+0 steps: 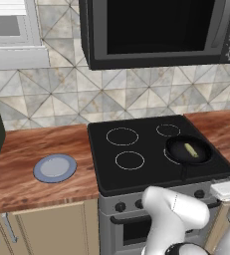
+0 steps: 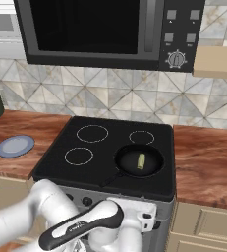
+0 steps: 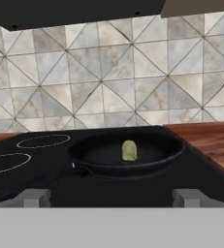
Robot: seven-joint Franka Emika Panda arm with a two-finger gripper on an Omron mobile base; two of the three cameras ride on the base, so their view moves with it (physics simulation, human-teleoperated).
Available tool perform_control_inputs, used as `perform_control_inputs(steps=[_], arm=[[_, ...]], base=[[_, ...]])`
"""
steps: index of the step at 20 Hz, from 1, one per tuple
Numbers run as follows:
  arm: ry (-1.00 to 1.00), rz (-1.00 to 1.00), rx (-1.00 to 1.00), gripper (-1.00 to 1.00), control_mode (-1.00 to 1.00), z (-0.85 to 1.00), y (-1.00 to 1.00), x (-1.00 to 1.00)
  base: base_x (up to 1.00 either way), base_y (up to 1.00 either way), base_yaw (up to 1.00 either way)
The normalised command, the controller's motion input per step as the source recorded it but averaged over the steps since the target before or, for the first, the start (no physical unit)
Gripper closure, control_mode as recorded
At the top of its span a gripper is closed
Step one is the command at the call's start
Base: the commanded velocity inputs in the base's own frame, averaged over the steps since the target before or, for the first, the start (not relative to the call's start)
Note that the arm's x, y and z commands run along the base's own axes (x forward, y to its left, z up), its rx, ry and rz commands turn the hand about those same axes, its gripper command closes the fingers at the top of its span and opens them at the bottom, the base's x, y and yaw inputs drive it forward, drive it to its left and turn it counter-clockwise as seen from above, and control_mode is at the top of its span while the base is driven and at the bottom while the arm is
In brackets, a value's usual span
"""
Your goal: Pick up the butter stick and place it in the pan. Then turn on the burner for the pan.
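Note:
The pale-yellow butter stick [image 1: 190, 149] [image 2: 141, 161] [image 3: 129, 150] lies inside the small black pan [image 1: 176, 148] [image 2: 127, 166] [image 3: 152, 160]. The pan sits on the front right burner [image 1: 166, 155] of the black glass cooktop, which it largely covers, and its handle points toward the stove's front. My gripper [image 3: 113, 198] hangs low in front of the stove's front edge, level with the cooktop and facing the pan. Its fingertips [image 3: 36, 197] stand wide apart and open, with nothing between them.
Dark knobs [image 1: 120, 206] [image 2: 87, 201] line the stove's front panel below the cooktop. A grey-blue plate [image 1: 55, 168] [image 2: 15, 146] rests on the wooden counter to the left. A microwave [image 1: 156, 30] [image 2: 105, 29] hangs above the stove.

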Motion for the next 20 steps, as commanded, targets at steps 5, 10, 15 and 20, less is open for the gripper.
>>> perform_control_inputs(steps=[5,10,15,20], arm=[[-0.13,0.00,0.00,-1.00,-1.00,-0.30,0.10,-0.28],[-0.09,0.00,0.00,-1.00,-1.00,-0.08,0.23,-0.17],[-0.08,0.00,0.00,-1.00,-1.00,-0.12,0.36,-0.04],[-0.01,0.00,0.00,-1.00,-1.00,-0.16,0.44,0.00]], base=[[0.00,0.00,0.00],[0.00,0.00,0.00],[0.00,0.00,0.00],[0.00,0.00,0.00]])
